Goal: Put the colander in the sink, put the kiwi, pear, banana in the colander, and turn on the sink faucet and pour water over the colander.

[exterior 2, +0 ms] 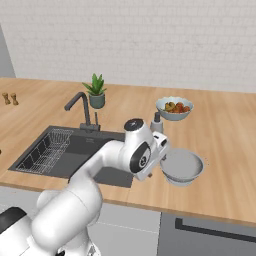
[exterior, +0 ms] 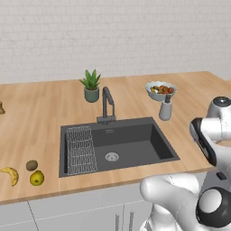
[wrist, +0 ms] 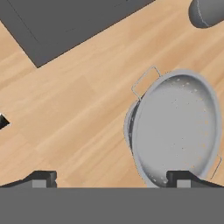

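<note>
Colander (wrist: 177, 131) on the counter (wrist: 74, 113) right of the sink (exterior 2: 75, 152), near its front edge — gripper (wrist: 109, 178) spread wide above, holding nothing

A large dark grey rectangular sink (exterior: 135, 144) is seen set into the light wooden worktop (exterior: 40, 117), with a round metal drain (exterior: 112, 156) in its floor and a wire rack (exterior: 81, 150) at its left side. A dark grey faucet with an angular bent spout (exterior: 107, 106) stands upright behind the basin. Beyond it, a grey pot with a green plant (exterior: 91, 85) is placed. To the right, a pale bowl of mixed colourful fruit (exterior: 160, 90) and a grey bottle (exterior: 165, 109) stand close together. Near the worktop's front left edge, a small brown kiwi (exterior: 31, 165), a yellow-green pear (exterior: 37, 177) and a curved yellow banana (exterior: 11, 174) are grouped.
</note>
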{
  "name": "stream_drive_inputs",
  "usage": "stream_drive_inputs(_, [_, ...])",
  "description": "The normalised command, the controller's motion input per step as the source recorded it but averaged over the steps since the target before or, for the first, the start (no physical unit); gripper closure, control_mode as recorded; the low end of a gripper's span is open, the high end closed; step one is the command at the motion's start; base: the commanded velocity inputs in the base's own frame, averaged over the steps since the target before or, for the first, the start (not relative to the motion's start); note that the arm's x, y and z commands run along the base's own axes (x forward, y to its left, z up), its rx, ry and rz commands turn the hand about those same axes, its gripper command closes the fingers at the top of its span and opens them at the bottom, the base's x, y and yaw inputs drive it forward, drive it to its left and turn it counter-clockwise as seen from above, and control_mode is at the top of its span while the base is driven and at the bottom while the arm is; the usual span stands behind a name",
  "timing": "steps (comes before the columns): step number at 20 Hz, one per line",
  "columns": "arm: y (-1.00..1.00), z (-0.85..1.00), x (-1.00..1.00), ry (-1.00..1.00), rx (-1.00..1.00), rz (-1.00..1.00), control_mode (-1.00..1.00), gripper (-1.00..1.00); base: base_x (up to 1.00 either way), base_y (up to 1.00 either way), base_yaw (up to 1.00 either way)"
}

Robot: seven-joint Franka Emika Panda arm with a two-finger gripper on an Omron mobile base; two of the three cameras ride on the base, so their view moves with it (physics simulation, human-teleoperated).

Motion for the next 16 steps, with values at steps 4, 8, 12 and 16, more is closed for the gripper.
stream_drive_inputs(4, [0.0, -0.29, 0.1, 0.0, 0.0, -0.06, -1.0, -1.0, 0.0, 0.0, 0.0])
stream_drive_inputs(8, [-0.06, -0.32, 0.01, 0.0, 0.0, -0.1, -1.0, -1.0, 0.0, 0.0, 0.0])
stream_drive_inputs(12, [-0.13, -0.24, 0.18, 0.0, 0.0, -0.1, -1.0, -1.0, 0.0, 0.0, 0.0])
stream_drive_inputs(16, [-0.12, -0.17, 0.24, 0.0, 0.0, -0.02, -1.0, -1.0, 0.0, 0.0, 0.0])
